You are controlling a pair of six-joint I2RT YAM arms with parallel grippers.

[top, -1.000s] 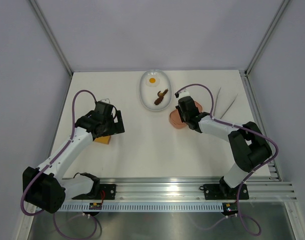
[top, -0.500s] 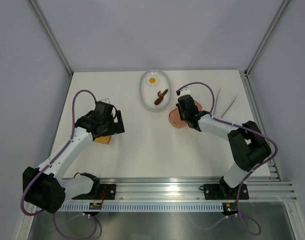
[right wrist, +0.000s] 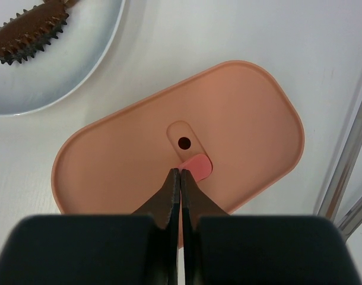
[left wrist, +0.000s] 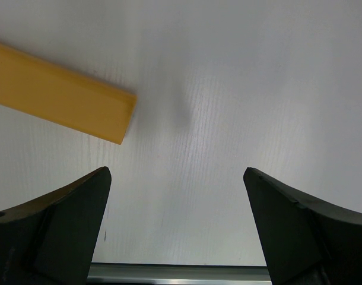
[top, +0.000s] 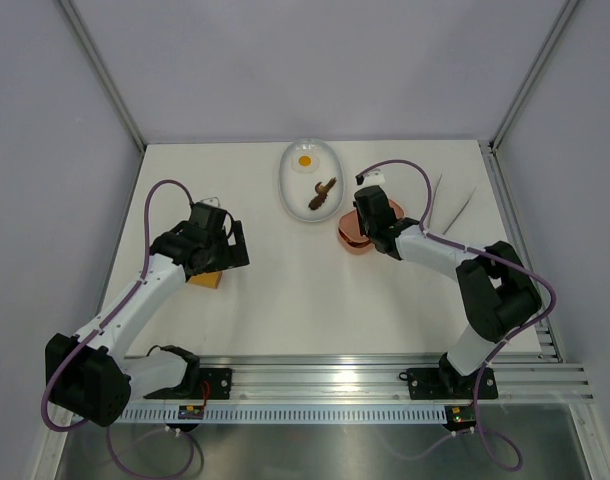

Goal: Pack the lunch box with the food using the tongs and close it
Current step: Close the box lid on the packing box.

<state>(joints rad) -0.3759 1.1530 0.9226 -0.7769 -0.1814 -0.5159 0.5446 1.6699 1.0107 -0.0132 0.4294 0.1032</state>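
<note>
Right of centre on the table [top: 285,295], the lunch box [top: 363,232] shows its flat pink lid [right wrist: 240,113] face up; whether the tub sits under it I cannot tell. The lid looks like thin, stiff, smooth plastic, light and likely to skate if pushed. Its small raised tab [right wrist: 199,165] beside the hole seems the natural hold, or else the rim. The right gripper [right wrist: 180,173] stands over it with its jaws pressed together, tips at the tab's edge, and the tab is pinched between them, lifting the lid.

At 10 o'clock from the box, the white dish [top: 285,185] holds the food [top: 322,193]. At 2 o'clock lie the tongs [top: 452,214], untouched. They are slim and springy, probably best taken mid-arm.

Far off at 9 o'clock, the left gripper [left wrist: 175,178] hangs wide open and empty, near the yellow block [left wrist: 56,95].
</note>
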